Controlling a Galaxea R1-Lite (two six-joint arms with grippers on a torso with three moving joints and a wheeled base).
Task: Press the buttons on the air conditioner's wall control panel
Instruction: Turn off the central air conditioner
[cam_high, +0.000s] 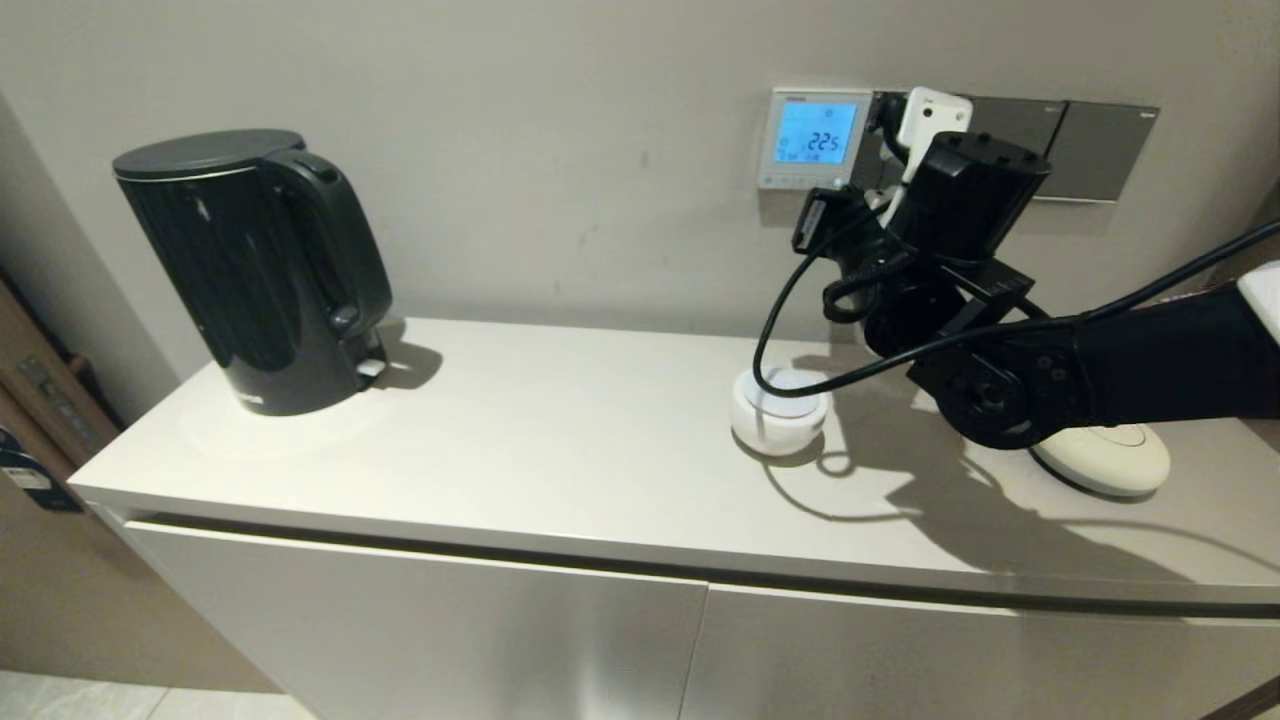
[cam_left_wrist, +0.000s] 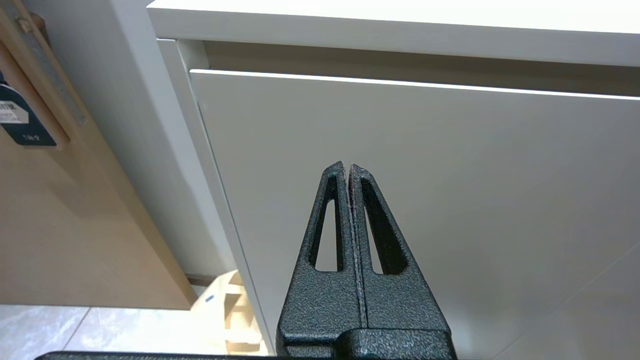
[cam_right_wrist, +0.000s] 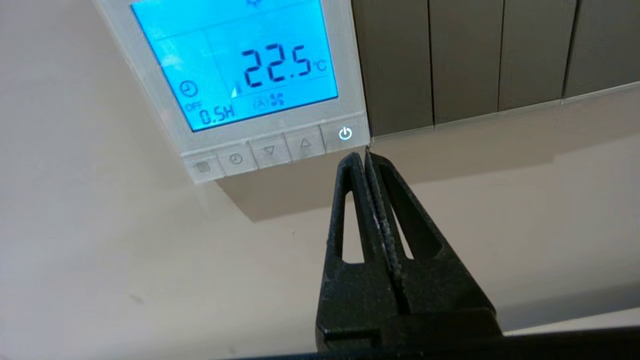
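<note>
My right gripper (cam_right_wrist: 361, 159), closed to a narrow tip, sits just under the lower right corner of the control panel (cam_right_wrist: 150, 85) in the upper left, so the buttons (cam_right_wrist: 270, 150) lie slightly up and left.

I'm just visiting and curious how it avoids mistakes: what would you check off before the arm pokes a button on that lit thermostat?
1. Control panel awake: ok, screen lit blue, reading 22.5.
2. Right gripper jaws closed to a single poking point: ok.
3. Tip lined up on a button: not ok, it sits just below the panel's corner, under the power button.
4. Tip touching the panel: cannot tell.
5. Clear of the dark grey switch plates: ok, the tip is below them.
6. Left gripper out of the way: ok, jaws shut, parked low before the cabinet door.
</note>
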